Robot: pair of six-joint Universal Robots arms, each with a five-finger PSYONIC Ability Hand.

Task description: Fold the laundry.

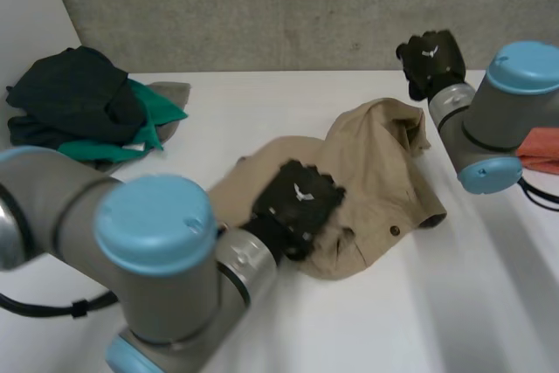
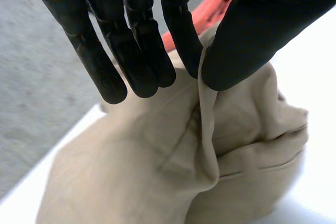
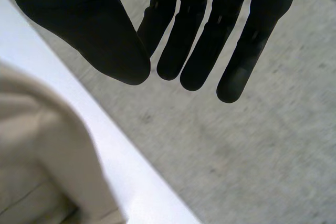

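Lying crumpled mid-way across the white table [image 1: 262, 102], the beige garment [image 1: 376, 172] is pinched at a raised fold between thumb and finger of the left hand [image 2: 252, 35]. The right hand [image 1: 432, 57] hovers beyond the garment's far side, fingers nearly closed, holding nothing. A pile of dark and green clothes [image 1: 83, 107] sits far left; an orange cloth [image 1: 541, 150] lies beside the right arm. The left wrist view reveals the pinch; the head view shows the hand's back.
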